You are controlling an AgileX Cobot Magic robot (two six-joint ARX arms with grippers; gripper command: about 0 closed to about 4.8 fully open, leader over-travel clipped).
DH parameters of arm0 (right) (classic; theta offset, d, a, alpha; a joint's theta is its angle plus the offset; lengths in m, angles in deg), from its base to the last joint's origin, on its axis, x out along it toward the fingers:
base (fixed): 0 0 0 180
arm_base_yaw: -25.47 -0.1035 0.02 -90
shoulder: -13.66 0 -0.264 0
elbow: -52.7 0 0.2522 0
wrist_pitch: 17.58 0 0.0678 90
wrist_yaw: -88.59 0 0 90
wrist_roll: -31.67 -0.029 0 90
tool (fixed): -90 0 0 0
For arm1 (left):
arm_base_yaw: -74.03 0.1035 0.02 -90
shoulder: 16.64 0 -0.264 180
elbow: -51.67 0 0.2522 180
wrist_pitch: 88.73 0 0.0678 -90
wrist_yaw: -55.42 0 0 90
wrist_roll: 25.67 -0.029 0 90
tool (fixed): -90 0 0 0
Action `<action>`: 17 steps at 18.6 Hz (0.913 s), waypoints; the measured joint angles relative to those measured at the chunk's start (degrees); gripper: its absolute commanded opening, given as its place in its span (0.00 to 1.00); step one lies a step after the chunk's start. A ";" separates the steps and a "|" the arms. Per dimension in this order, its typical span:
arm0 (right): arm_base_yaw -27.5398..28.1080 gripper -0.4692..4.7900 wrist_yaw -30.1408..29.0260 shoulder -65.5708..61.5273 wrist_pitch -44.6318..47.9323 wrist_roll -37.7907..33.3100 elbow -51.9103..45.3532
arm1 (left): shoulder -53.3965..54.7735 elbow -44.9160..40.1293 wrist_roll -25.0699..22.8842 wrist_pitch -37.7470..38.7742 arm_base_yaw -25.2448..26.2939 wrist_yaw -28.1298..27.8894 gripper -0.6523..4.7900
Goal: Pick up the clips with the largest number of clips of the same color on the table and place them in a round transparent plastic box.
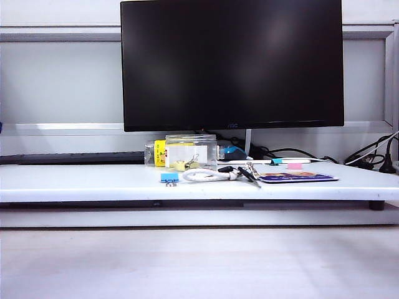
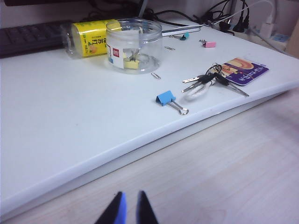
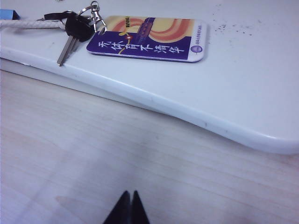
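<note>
The round transparent plastic box (image 2: pixel 134 44) with a white label stands at the back of the white platform (image 2: pixel 70 126), below the monitor, and also shows in the exterior view (image 1: pixel 191 152). Pale-yellow clips (image 2: pixel 131 64) lie inside it on its floor. My left gripper (image 2: pixel 130 207) hovers over the wooden desk in front of the platform, well short of the box. Its tips stand slightly apart with nothing between them. My right gripper (image 3: pixel 128 205) is shut and empty, over the wood near the platform's right corner. Neither gripper shows in the exterior view.
A blue clip (image 2: pixel 166 98) lies near the platform's front edge. Keys (image 2: pixel 205 81) on a white cord and a purple card (image 3: pixel 147 39) lie to its right. A teal clip (image 2: pixel 185 36) and a pink clip (image 2: pixel 210 45) sit further back. A yellow-labelled bottle (image 2: pixel 86 37) lies beside the box.
</note>
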 measured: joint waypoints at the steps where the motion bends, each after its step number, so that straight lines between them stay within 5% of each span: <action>1: 0.00 0.09 0.00 0.00 0.00 0.00 0.00 | 0.00 0.00 0.00 0.00 0.00 0.00 0.21; 11: 0.00 0.09 0.00 3.39 -0.68 0.00 0.00 | 0.00 0.00 0.00 0.02 0.09 0.00 0.21; 17: 2.54 0.09 -0.02 6.58 -0.24 -0.02 0.02 | 0.00 0.00 0.02 0.02 11.52 0.09 0.21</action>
